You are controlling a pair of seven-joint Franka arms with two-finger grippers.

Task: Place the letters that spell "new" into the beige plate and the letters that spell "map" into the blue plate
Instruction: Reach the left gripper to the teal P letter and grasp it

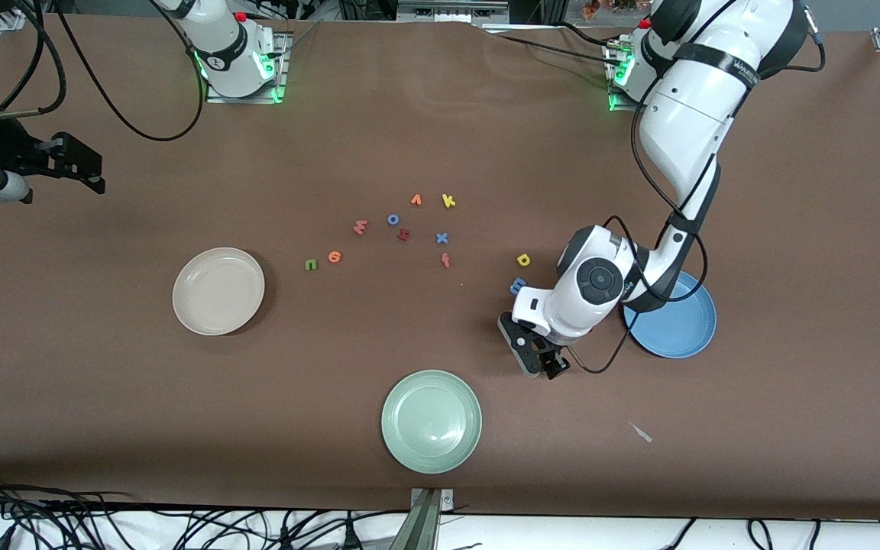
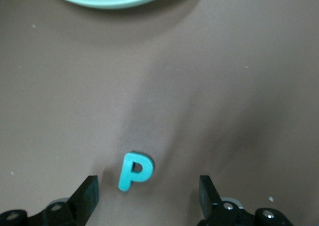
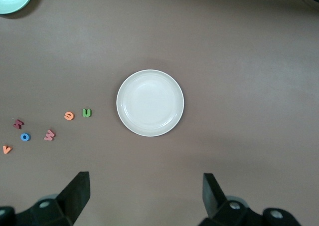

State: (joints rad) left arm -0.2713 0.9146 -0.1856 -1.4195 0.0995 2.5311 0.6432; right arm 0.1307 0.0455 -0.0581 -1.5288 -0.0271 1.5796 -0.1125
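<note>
Lowest in the front frame, at its middle, lies the pale green plate [image 1: 431,421], empty. Just above it, toward the left arm's end, the left gripper [image 1: 539,365] hangs low over the brown table [image 1: 104,397]. Its fingers [image 2: 88,191] are spread, and the teal p [image 2: 134,172] lies flat on the table between them, touched by neither and somewhat closer to one finger than the other. The p's stem runs roughly across the line that joins the fingers, so closing them should pinch the letter across its narrow width. This arm is by far the nearer one to it. The p itself is hidden under the wrist in the front frame.

The blue plate [image 1: 684,344], also empty, sits beside that arm, partly covered by it. The blue m [image 1: 517,286] and yellow a [image 1: 523,260] lie just above the wrist.

At mid-frame toward the right arm's end is the bare beige plate [image 1: 218,291]. The green n [image 1: 311,264], orange e [image 1: 334,257] and salmon w [image 1: 360,227] lie near it.

Count: three plates and twelve letters, six of which are wanted. The spares are a blue o [image 1: 393,219], dark red letter [image 1: 403,235], orange v [image 1: 415,200], yellow k [image 1: 448,201], blue x [image 1: 441,238] and orange f [image 1: 446,260].

The right gripper [image 1: 73,164] waits at the frame's left edge, fingers wide apart, holding nothing.
</note>
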